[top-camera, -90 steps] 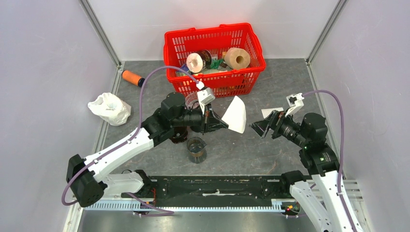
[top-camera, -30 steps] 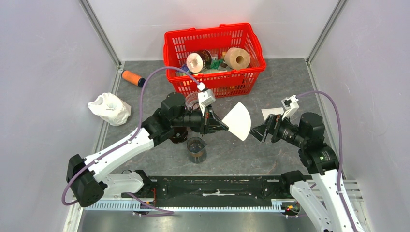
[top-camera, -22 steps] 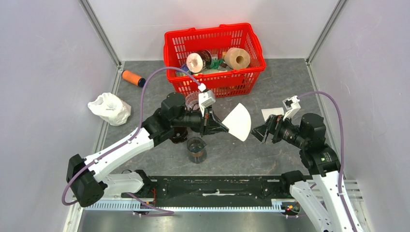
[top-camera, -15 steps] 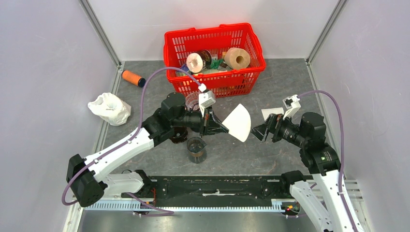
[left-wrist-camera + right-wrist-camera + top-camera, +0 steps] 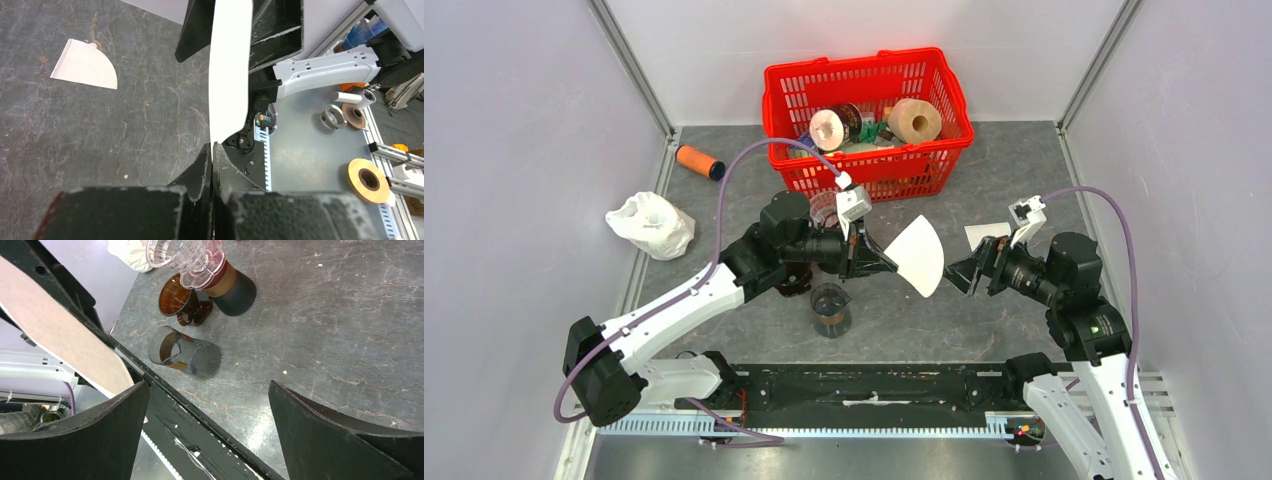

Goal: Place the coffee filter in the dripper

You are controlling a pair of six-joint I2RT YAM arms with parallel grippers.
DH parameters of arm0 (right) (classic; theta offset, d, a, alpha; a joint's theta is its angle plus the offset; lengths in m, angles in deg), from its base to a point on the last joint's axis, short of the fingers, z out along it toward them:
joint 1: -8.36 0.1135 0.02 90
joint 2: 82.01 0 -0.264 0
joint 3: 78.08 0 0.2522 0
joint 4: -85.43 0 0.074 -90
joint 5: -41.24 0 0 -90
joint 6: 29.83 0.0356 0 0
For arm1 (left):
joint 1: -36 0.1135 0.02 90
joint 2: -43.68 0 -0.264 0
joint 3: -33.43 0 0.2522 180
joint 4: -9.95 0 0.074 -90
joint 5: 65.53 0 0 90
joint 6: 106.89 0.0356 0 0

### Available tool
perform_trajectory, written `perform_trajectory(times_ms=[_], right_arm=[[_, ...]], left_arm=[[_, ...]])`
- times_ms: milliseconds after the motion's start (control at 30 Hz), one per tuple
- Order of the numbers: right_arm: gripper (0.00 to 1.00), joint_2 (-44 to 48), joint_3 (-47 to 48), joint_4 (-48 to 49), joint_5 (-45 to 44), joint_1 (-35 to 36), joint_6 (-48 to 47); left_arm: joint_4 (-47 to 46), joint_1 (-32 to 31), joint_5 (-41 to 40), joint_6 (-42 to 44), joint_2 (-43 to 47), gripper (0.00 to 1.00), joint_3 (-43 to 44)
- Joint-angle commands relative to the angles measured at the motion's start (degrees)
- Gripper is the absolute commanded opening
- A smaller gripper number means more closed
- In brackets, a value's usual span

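Worktop (image 5: 984,160) of grey, stone-patterned surface carries a red basket (image 5: 874,170) at the middle of its far edge, with rolls of tape inside. Over the worktop's middle, the left gripper (image 5: 892,263) is clamped on the pointed end of the white coffee filter (image 5: 916,255), which fans out to the right, clear of the surface. The right gripper (image 5: 959,272) faces it from the right with jaws spread wide, grasping nothing, its tips just beside the filter's curved edge. A white bag (image 5: 652,222) lies at the left edge. The clear dripper (image 5: 187,255) stands on a dark base near the middle, partly behind the left arm. A glass cup (image 5: 830,310) stands toward the near edge. An orange cylinder (image 5: 696,160) lies near the far-left corner. A second filter (image 5: 85,65) lies flat toward the right edge.
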Motion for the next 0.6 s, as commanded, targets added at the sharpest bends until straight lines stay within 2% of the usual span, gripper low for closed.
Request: perform_trajectory(times_ms=[0, 100, 233, 567], right_arm=[[0.97, 0.2, 2.5, 1.8, 3.6, 0.1, 0.4], [0.97, 0.2, 1.3, 3.7, 7.7, 0.1, 0.2], [0.97, -0.5, -2.0, 14.5, 15.9, 0.1, 4.5], [0.93, -4.8, -3.5, 25.4, 19.1, 0.1, 9.3]], left_arm=[[-0.8, -0.3, -2.2, 1.1, -0.5, 0.02, 1.2], [-0.9, -0.3, -2.9, 0.7, -1.0, 0.02, 1.4], [-1.2, -0.3, -0.6, 0.4, -1.9, 0.02, 2.0], [-2.3, -0.3, 2.1, -0.4, -2.8, 0.02, 2.0]])
